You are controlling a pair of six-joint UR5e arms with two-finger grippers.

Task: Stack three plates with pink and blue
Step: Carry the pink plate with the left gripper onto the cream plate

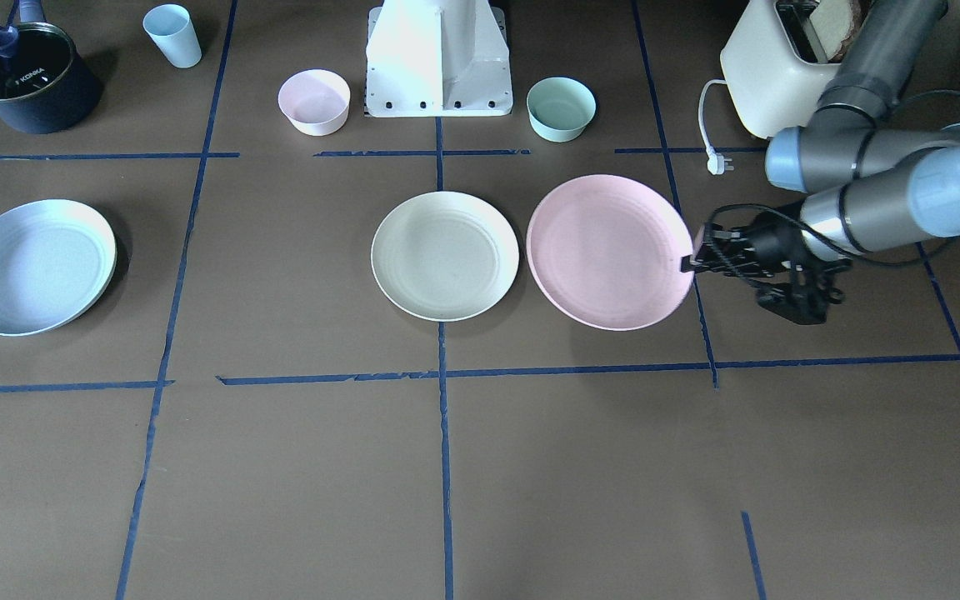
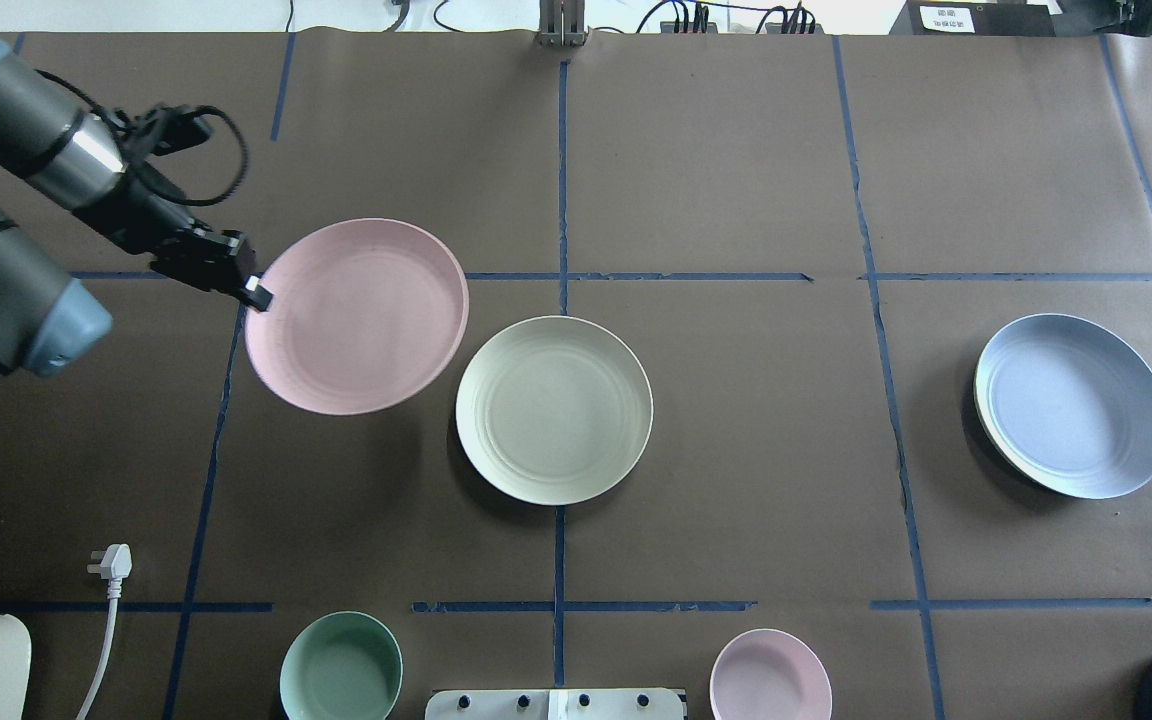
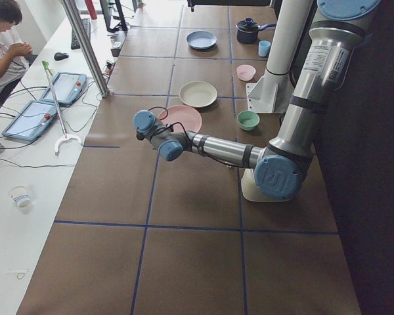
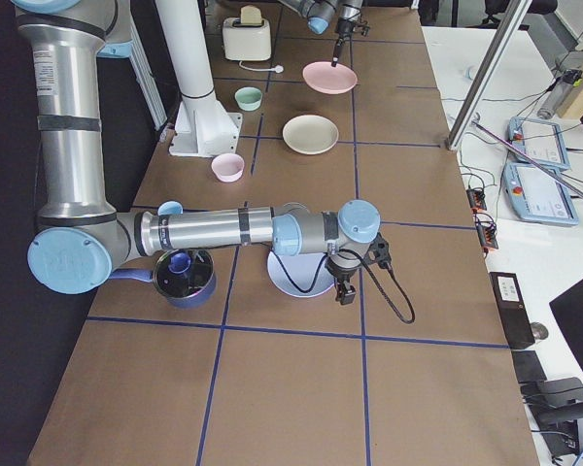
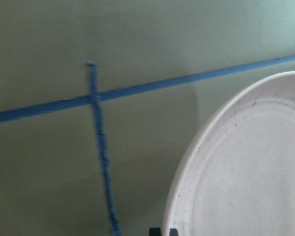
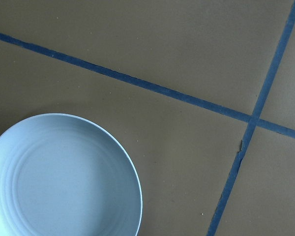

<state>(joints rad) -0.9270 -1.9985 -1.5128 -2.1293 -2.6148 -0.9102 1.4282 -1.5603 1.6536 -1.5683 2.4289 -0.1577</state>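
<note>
With the left gripper, pinching the rim of the pale pink round shallow plate, up off the bench just beside the cream round shallow plate. Cannot tell if the right gripper, near the pale blue round shallow plate, is spread or pressed together. Seems none stacked yet, so all the stacking left to do.

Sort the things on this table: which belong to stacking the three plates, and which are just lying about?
Job: pink plate, held at its rim by the left gripper; cream plate; blue plate.
Lying about: pink bowl, mint-green bowl, cup, pot, toaster.
</note>
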